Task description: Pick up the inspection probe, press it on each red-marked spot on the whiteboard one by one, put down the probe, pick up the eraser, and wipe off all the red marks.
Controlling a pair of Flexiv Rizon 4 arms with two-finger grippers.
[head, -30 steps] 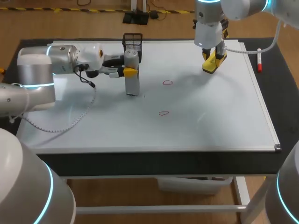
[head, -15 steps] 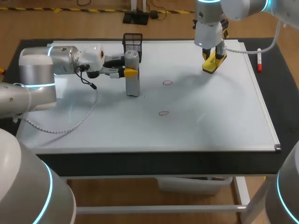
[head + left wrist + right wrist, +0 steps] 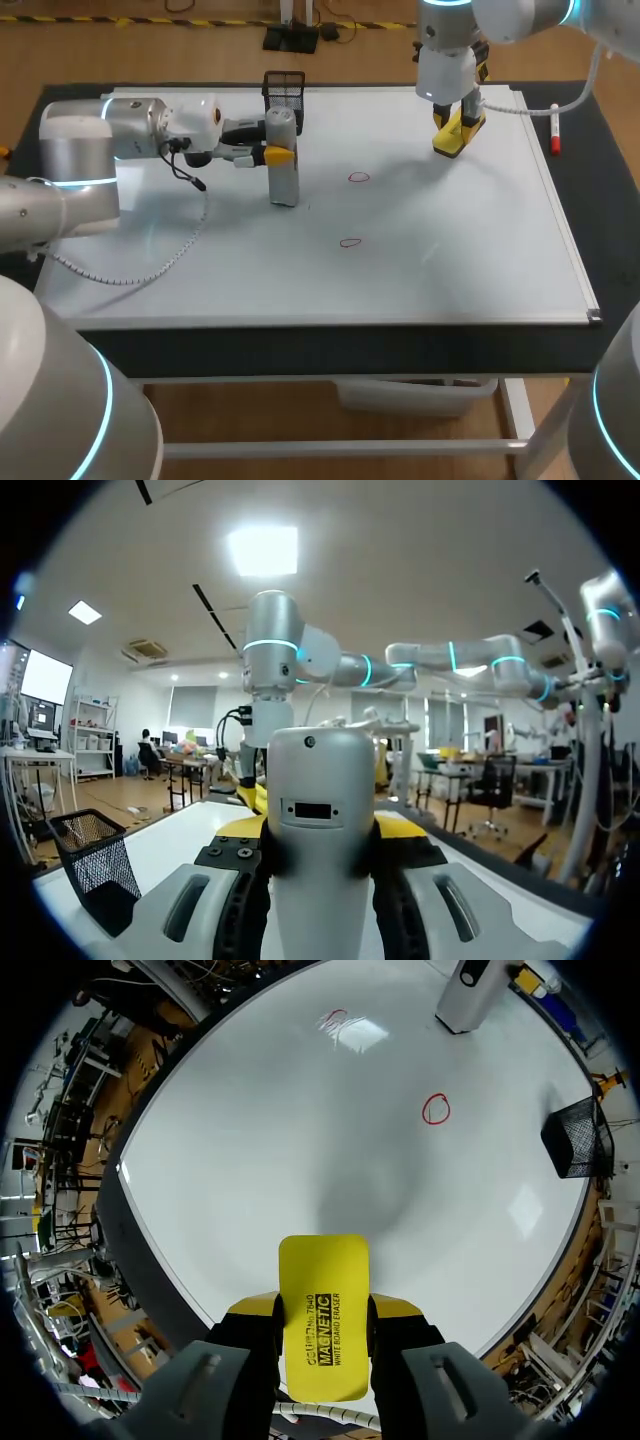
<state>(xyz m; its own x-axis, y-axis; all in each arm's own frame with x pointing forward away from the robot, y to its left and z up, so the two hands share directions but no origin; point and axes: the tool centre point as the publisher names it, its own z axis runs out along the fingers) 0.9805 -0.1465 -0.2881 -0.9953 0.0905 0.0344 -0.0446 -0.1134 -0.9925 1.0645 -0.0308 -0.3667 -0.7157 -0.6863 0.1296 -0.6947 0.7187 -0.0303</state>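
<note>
The inspection probe [image 3: 320, 780] is clamped between the fingers of the left pincer [image 3: 320, 832] and is held upright, its base seemingly set on the whiteboard [image 3: 450, 260]. Ahead of that pincer, well apart from the probe, two red marks [image 3: 358, 178] [image 3: 349, 242] are seen, neither yet wiped. The probe is judged to stand beside the marks and not on one, so the pressing step cannot be confirmed as finished, and the probe has not been put down. The yellow eraser [image 3: 322, 1270] is gripped from both sides by the right pincer [image 3: 322, 1312] and is held above the whiteboard, with the marks far ahead of it; the wiping is left to be done. Counted on the worktop: one probe, one eraser, two red marks, one black mesh basket [image 3: 284, 88] beside the left pincer, and one marker pen [image 3: 555, 135] off to the side of the right pincer.
</note>
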